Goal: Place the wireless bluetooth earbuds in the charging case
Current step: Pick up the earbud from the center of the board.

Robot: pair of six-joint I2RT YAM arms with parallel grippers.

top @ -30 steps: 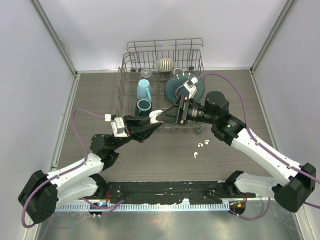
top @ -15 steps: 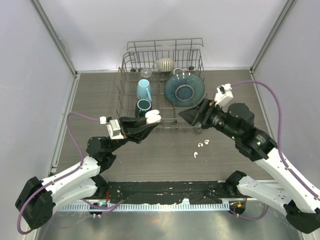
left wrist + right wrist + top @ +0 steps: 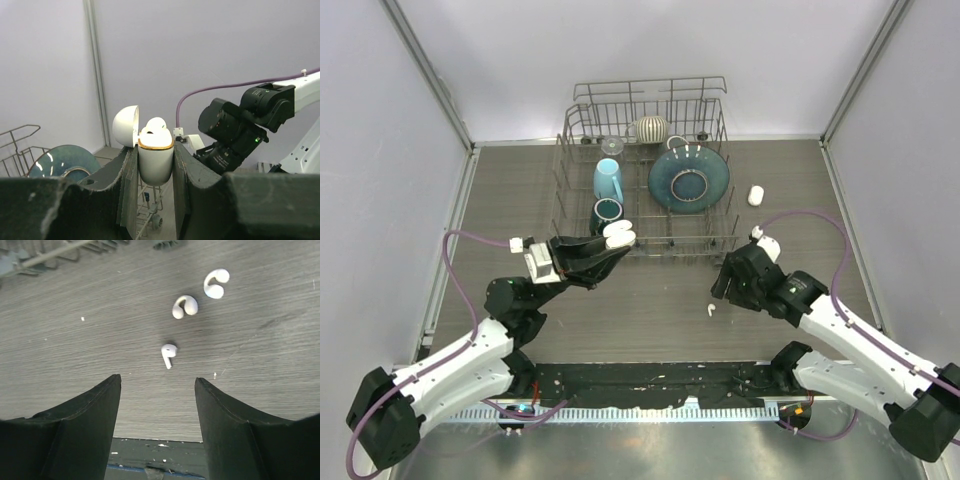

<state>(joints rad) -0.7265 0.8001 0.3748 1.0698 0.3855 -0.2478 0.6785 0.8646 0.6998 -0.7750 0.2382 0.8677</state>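
Observation:
My left gripper is shut on the white charging case, held upright in front of the dish rack. In the left wrist view the case sits between the fingers with its lid flipped open and a white earbud in its top. My right gripper is open, hovering over the table. Just beyond its tips lies a stemmed earbud, with two curved white earbuds farther off. From above, only the stemmed earbud shows beside the right gripper.
The wire dish rack at the back holds a dark blue plate, a light blue cup and a dark cup. A second closed white case lies on the table right of the rack.
My right arm pulled away from the held case and swung down to the right, over the loose earbuds. The left gripper drifted slightly left with the case.

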